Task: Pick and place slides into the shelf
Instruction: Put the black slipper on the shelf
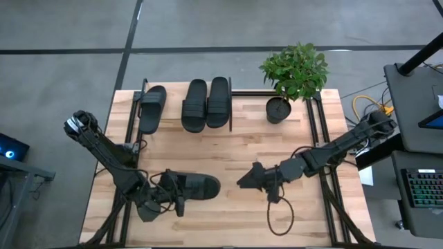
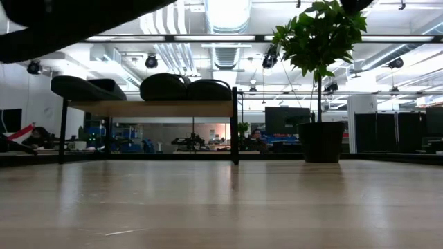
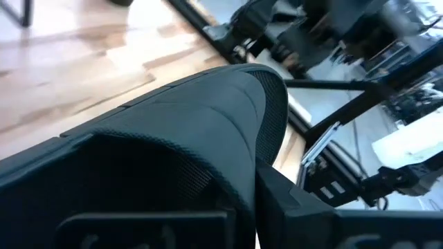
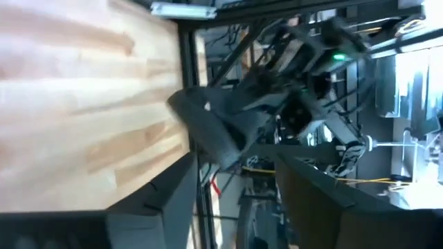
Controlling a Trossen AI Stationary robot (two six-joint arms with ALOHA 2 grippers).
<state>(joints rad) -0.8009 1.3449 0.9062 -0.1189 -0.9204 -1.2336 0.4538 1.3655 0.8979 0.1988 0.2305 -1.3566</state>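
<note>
Nearest the overhead camera, the left gripper (image 1: 168,196) clamps the fourth slide (image 1: 197,185), well short of the shelf (image 1: 176,94) holding three slides (image 1: 207,104). Right gripper (image 1: 250,178) waits empty, fingers parted. At table height, little shelf space looks free; a crooked grip might knock its neighbours.

The middle of my worktop (image 1: 228,149) lies open between the shelf (image 1: 235,93) at the far edge and my two arms at the near side. On the shelf, three slides (image 1: 195,105) fill the stretch from its left end to the centre post: one alone at the left, then a bare gap, then two side by side. To the right of that post the rail is open until the potted plant (image 1: 291,79), whose leaves overhang that end. My left claw (image 1: 176,197) carries the fourth slide (image 1: 194,187) near-left; my right claw (image 1: 246,181) sits just right of it, with a cable loop (image 1: 280,214) trailing on the boards.
</note>
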